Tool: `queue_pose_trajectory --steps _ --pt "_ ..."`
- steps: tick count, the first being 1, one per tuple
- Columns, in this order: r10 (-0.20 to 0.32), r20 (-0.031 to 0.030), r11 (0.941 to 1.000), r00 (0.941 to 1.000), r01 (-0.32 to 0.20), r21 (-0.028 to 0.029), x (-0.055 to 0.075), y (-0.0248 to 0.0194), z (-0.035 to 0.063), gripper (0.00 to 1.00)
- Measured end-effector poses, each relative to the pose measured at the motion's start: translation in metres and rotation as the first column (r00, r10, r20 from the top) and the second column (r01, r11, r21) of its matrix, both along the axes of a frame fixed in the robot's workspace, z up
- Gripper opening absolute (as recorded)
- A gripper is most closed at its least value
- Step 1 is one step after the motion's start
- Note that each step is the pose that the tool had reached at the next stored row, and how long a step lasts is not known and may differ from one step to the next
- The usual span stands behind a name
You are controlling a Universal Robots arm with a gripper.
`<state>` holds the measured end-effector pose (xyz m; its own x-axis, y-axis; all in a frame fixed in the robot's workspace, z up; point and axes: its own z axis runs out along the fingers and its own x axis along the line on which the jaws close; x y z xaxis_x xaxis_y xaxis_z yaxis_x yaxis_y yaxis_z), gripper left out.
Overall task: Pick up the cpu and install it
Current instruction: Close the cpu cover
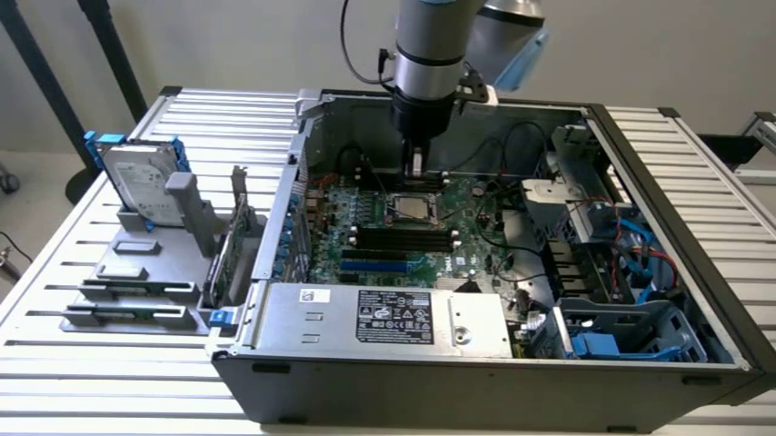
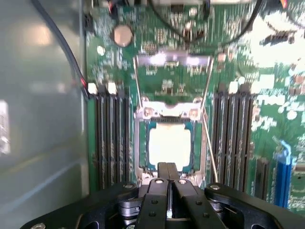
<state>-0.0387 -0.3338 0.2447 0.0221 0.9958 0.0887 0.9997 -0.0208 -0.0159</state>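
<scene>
Read as a clock face, the exterior view has the slatted table [image 1: 49, 381] running across it. The open computer case [image 1: 485, 391] takes up the centre and the whole side towards three o'clock. The arm [image 1: 431, 45] drops into the case from twelve o'clock. Out at nine o'clock from the case, the hard drive [image 1: 140, 182] stands upright in its blue frame, well apart from the work.

The green motherboard [image 1: 401, 250] lies flat on the case floor. Its socket [image 2: 140, 143] is just on the twelve o'clock side of the board's middle, and the metal load plate [image 2: 174, 59] is swung up and open. The cpu [image 2: 170, 145] lies inside the socket frame with its silvery top showing.

The gripper [image 2: 167, 167] hangs right at the chip, jaws pressed together and holding nothing. I cannot tell whether the tips touch the chip.

The risk, as I judge it, is that nothing clamps the chip while the plate is up. A sideways brush from the closed tips could skew it. Downward pressure on a skewed chip could bend socket contacts. The thin latch lever [image 2: 209, 143] beside the socket could also catch a finger.
</scene>
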Motion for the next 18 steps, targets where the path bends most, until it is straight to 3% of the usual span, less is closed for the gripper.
queue_pose_trajectory --steps 7,18 --pt "0.003 -0.0090 1.0000 1.0000 -0.003 0.0015 0.032 -0.0001 0.0263 0.11" --pt "0.009 -0.0099 0.9999 0.9999 -0.009 0.0093 0.082 -0.0023 0.0305 0.11"
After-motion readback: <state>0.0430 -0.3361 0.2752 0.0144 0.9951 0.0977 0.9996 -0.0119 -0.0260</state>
